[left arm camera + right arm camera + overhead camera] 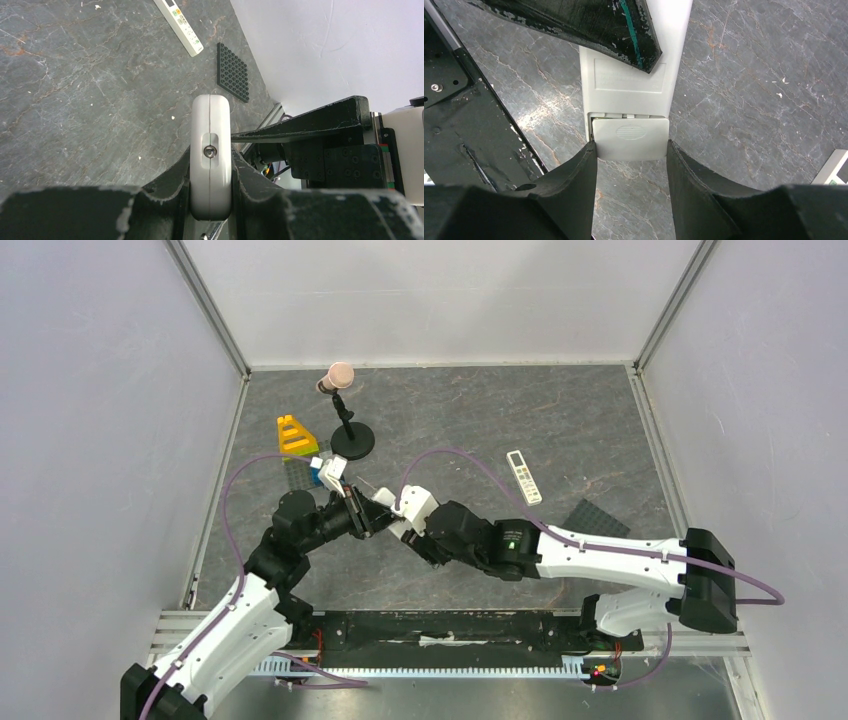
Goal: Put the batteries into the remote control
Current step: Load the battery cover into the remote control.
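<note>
Two grips: left gripper (211,159) clamps short white plastic remote control (210,115), right gripper (631,150) pinches white battery cover (630,131); slide straight.

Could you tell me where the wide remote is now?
Left of centre in the top view, above the table: the left gripper clamps the remote, the right gripper pinches its end.

Seen from the left wrist, the remote control (210,130) stands edge-on, so neither face shows, and its near end is buried in the left gripper (210,200). From the right wrist, its far end is crossed by a black finger (589,20) and cut by the top edge. The back cover (630,132), within the right gripper (631,147), hides whatever lies beneath. From above, both grippers cover nearly all of it. The slim white remote (179,25) lies wholly in view.
</note>
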You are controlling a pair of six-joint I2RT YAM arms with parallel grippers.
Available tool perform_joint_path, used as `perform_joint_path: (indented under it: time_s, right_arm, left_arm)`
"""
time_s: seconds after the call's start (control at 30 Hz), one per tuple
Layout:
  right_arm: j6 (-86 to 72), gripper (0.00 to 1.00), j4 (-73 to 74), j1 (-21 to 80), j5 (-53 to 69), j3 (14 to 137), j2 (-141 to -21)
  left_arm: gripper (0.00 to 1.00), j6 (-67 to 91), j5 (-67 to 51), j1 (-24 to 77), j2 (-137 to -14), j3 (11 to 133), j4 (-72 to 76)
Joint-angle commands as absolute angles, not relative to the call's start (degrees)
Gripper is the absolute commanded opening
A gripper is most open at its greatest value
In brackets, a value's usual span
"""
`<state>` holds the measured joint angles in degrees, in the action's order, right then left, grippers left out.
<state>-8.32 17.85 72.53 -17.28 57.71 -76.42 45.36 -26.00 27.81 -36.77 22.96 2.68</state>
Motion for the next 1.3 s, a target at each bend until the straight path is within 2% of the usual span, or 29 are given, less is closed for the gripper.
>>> perform_joint_path:
  time_s: [0.0, 0.53, 1.27]
  right_arm:
    - [-8.25, 0.10, 17.22, 72.77, -13.90, 61.50, -77.03]
    - [-12.34, 0.12, 20.54, 72.50, -12.01, 66.91, -79.92]
    - [-15.46, 0.14, 25.18, 71.98, -11.49, 72.81, -83.35]
  left_arm:
    - [0.02, 43.26, -28.70, 28.64, -35.78, 25.67, 7.06]
    - [0.02, 43.24, -29.71, 29.64, -34.43, 24.43, 9.93]
    - [0.02, 42.63, -24.72, 29.96, -33.05, 24.47, 6.81]
